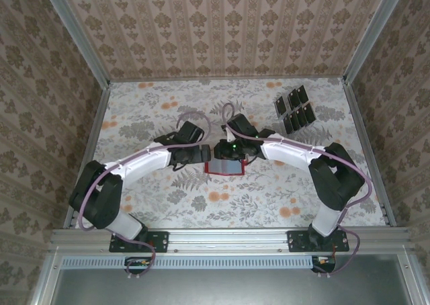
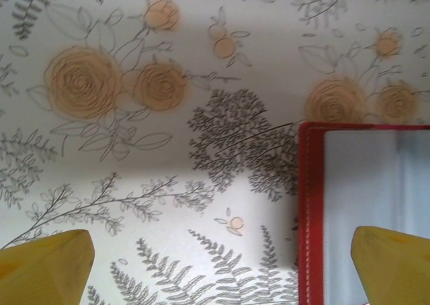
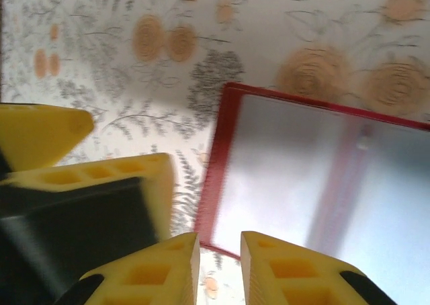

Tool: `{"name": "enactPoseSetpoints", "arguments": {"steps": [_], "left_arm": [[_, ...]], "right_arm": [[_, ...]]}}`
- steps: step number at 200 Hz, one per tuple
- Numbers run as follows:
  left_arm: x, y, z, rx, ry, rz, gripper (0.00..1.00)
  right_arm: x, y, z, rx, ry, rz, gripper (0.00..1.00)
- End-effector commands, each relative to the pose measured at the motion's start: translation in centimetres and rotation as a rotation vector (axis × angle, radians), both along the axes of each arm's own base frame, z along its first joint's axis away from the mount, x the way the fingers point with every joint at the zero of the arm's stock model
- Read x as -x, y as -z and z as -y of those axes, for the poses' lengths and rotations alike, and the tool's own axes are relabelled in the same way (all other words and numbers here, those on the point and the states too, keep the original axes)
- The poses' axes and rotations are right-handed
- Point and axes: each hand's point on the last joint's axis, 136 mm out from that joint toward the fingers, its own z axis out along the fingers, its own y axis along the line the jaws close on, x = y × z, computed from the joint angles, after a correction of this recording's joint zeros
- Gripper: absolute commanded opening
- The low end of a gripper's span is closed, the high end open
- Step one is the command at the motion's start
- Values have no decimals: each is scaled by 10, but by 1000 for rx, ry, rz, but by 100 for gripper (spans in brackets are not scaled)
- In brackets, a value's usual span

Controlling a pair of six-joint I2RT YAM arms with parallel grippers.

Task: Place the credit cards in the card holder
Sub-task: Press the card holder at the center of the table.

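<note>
The card holder point(image 1: 226, 168) lies open on the table's middle, its greyish-blue inside up within a red border. Its left edge point(image 2: 310, 211) runs between my left gripper's pads, and that gripper point(image 2: 222, 271) hangs wide open just above it. My right gripper point(image 3: 220, 251) hovers over the holder's far left part, jaws a narrow gap apart with nothing between them. In the top view the two grippers, left point(image 1: 205, 156) and right point(image 1: 227, 158), meet at the holder's far edge. The credit cards point(image 1: 295, 110), several small black ones, stand in rows at the back right.
My left gripper's yellow fingers point(image 3: 54, 134) stand close beside the right gripper. The flowered tabletop point(image 1: 168, 110) is walled by patterned panels, with a metal rail point(image 1: 228, 236) along the near edge.
</note>
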Motion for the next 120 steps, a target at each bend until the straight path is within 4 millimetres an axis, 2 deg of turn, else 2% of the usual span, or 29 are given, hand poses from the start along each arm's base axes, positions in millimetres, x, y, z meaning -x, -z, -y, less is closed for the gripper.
{"name": "enactPoseSetpoints", "arguments": {"steps": [1, 54, 85, 120], "left_arm": [[-7, -10, 12, -13, 50, 33, 100], [-9, 0, 27, -119, 149, 27, 100], [-4, 16, 19, -241, 185, 4, 100], [1, 38, 3, -343, 180, -39, 100]], "right_arm": [[6, 19, 24, 69, 29, -35, 24], [6, 53, 33, 109, 45, -86, 20], [8, 69, 43, 129, 69, -111, 19], [12, 82, 56, 152, 96, -135, 18]]}}
